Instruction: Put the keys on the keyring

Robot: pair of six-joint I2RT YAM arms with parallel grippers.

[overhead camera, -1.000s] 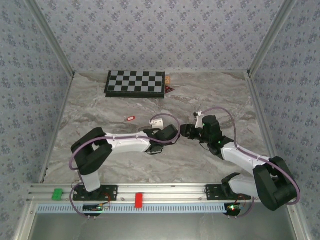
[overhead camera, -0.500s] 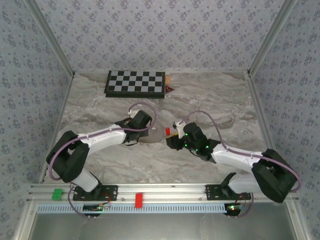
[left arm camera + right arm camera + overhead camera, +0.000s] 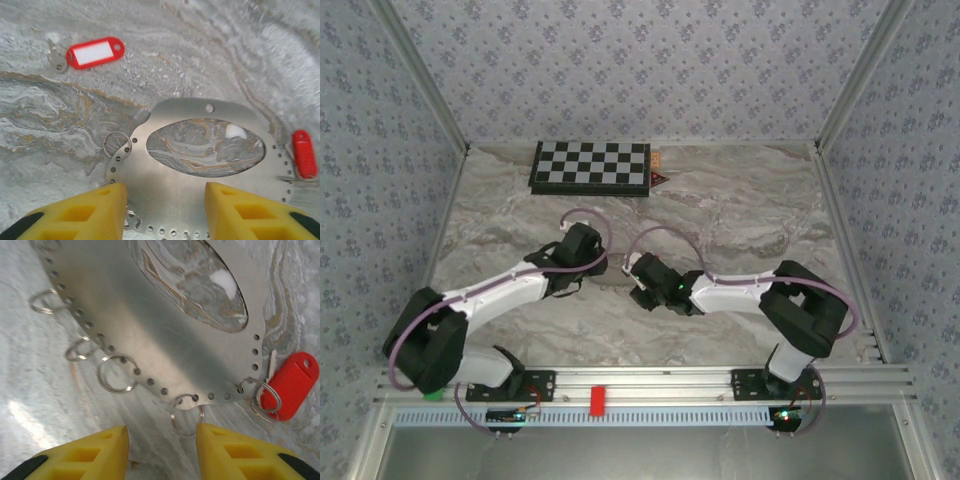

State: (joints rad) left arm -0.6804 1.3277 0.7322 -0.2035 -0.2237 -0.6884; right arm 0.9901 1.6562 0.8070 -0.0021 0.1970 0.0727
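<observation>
Both jaws open, nothing held.
My left end effector [image 3: 165, 205] and right end effector [image 3: 162, 440] hover over the flat silvery oval keyring [image 3: 190, 195]; loose red-headed key [image 3: 95, 51] lies far-left: pinch its head squarely.

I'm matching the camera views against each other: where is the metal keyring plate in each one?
Left wrist: keyring, lower centre, oval hole mid-frame.
Right wrist: keyring, upper centre, slanting across.
Top external: too small to make out.
Shared landmark: red key at its rim, right side in both wrist views.
</observation>
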